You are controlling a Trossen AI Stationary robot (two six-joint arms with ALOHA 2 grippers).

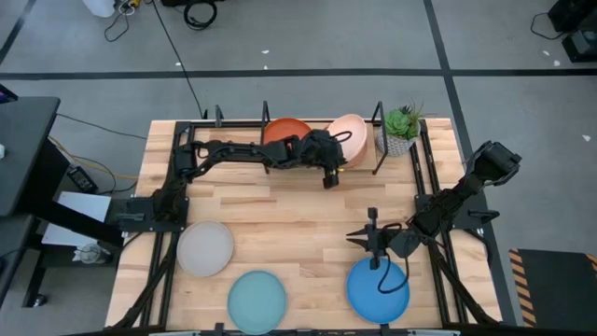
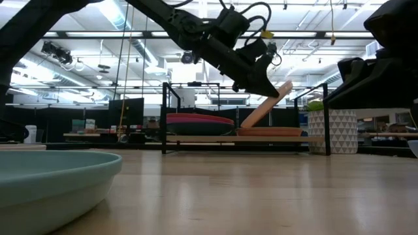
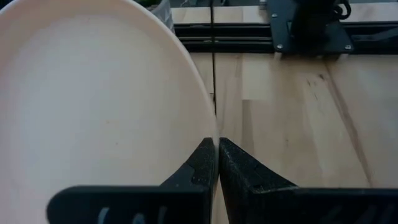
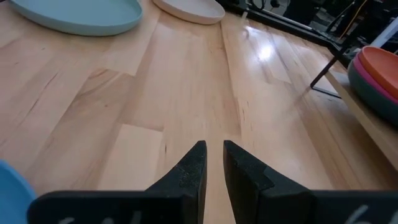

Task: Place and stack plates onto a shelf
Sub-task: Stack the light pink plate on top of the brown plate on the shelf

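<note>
My left gripper (image 1: 328, 168) is at the shelf (image 1: 233, 123) at the table's far side, shut on a peach plate (image 1: 351, 140). The plate stands tilted over the shelf's right half (image 2: 266, 108). A tan plate (image 2: 271, 132) lies flat under it. A stack with an orange plate (image 1: 284, 131) on top, over magenta and dark teal ones (image 2: 199, 123), fills the shelf's left half. My right gripper (image 1: 373, 233) hovers slightly open and empty above the table, just beyond the bright blue plate (image 1: 378, 289). My left gripper pinches the peach plate's rim (image 3: 214, 138) between its two fingers, one on the dished face and one on the back. The fingers come from the left, slanting down. The plate is tilted, its raised edge (image 2: 285, 87) at the gripper, its low edge (image 2: 245, 125) on the tan plate.
A pale grey plate (image 1: 205, 247) and a pale teal plate (image 1: 256, 297) lie near the table's front edge, left of the blue one. A small potted plant (image 1: 401, 131) stands right of the shelf. The shelf's upright posts (image 1: 380, 140) flank the tilted plate.
</note>
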